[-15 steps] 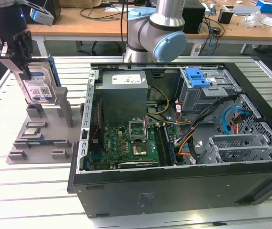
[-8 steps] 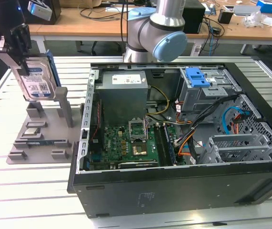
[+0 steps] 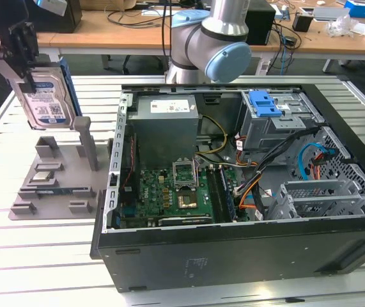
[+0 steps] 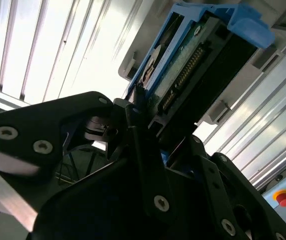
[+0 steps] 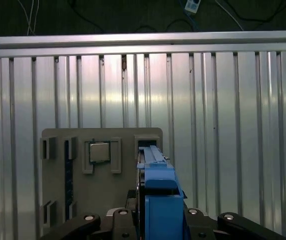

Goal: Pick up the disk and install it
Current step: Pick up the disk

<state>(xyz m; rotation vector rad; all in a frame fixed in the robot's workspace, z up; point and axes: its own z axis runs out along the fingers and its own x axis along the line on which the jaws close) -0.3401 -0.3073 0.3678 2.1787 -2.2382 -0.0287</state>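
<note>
The disk [image 3: 46, 97], a silver drive with a white-and-blue label in a blue carrier, hangs upright in the air at the exterior view's left, above the grey holder plate [image 3: 54, 182]. My gripper [image 3: 23, 69] is shut on its upper end, black fingers on both flat sides. In the second wrist view the disk [image 4: 183, 65] sticks out beyond the gripper [image 4: 137, 117], connector edge showing. In the first wrist view the carrier's blue edge [image 5: 158, 195] stands between the fingers [image 5: 87, 220], with the holder plate [image 5: 57, 180] to its left.
The open computer case [image 3: 233, 249] lies at the exterior view's right, with a blue-handled drive bay [image 3: 266, 105], grey power supply [image 3: 166, 121] and green motherboard [image 3: 169, 195]. The holder plate carries a chip [image 3: 43, 176] and upright posts [image 3: 86, 141]. The arm's base [image 3: 211, 38] stands behind the case.
</note>
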